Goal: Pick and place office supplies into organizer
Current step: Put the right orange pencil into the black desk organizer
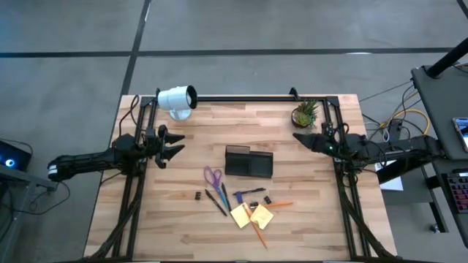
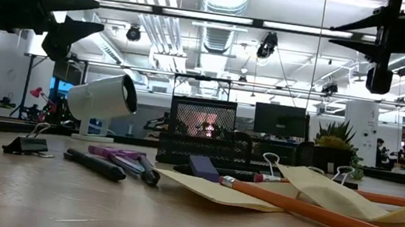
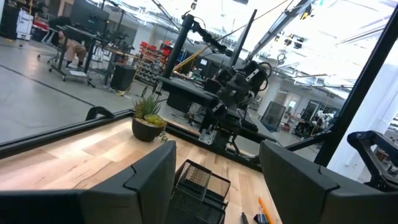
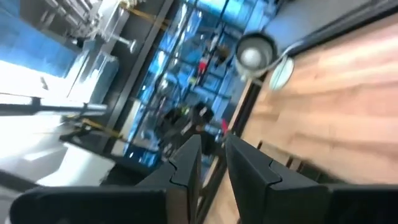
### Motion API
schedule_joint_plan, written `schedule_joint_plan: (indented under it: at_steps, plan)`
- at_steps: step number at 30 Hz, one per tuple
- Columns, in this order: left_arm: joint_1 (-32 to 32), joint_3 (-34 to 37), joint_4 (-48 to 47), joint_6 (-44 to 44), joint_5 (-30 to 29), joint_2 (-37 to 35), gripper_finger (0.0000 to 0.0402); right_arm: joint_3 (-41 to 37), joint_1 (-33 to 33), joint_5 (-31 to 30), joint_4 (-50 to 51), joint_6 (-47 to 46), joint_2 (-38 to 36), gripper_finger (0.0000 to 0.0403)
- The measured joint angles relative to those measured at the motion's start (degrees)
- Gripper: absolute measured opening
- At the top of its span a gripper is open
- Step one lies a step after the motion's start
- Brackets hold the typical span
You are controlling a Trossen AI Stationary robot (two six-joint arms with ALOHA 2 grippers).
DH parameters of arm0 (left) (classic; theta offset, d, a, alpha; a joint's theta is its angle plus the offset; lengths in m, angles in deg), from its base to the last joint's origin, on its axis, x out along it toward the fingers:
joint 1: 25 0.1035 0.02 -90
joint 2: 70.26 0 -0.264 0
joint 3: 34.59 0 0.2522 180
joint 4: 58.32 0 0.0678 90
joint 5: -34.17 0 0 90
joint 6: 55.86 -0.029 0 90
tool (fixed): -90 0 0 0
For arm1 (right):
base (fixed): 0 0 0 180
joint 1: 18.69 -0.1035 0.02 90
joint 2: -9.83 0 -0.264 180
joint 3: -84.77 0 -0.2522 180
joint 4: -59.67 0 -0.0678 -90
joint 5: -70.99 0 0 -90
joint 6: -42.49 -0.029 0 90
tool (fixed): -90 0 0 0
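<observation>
Plainly, no writing reads; left gripper [image 1: 178, 142] spread wide, right gripper [image 1: 297, 136] narrow, both empty.

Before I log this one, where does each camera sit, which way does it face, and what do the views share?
High: overhead, looking straight down on the table; both arms, left gripper open, right gripper.
Low: table height, looking level past the organizer; arms overhead.
Left wrist: looks past its own open fingers toward the plant and the right arm.
Right wrist: looks past its own narrowly parted fingers along the table edge.
Shared: organizer, high, low and left wrist.
</observation>
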Motion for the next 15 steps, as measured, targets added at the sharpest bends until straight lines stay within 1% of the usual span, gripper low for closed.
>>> schedule_joint_plan:
  at_steps: [5,7,9,12,15]
  plan:
    - [0.0,0.0,0.0,0.0,0.02,0.0,0.0216,0.13,-0.01,5.35,2.5,3.27,-0.13,0.0068]
    - [0.02,0.0,0.0,0.0,0.02,0.0,0.0216,1.48,0.01,6.89,7.54,5.21,-0.09,0.0068]
    - [0.02,0.0,0.02,0.0,0.0,0.0,0.0216,3.95,0.01,10.13,14.51,9.08,0.77,0.0068]
    - [0.0,0.0,2.44,0.36,0.0,0.02,0.0216,8.11,-0.24,12.55,22.42,15.53,4.59,0.0068]
    - [0.0,0.0,8.46,5.39,0.0,0.0,0.0216,12.77,-0.4,14.51,25.83,24.7,11.07,0.0068]
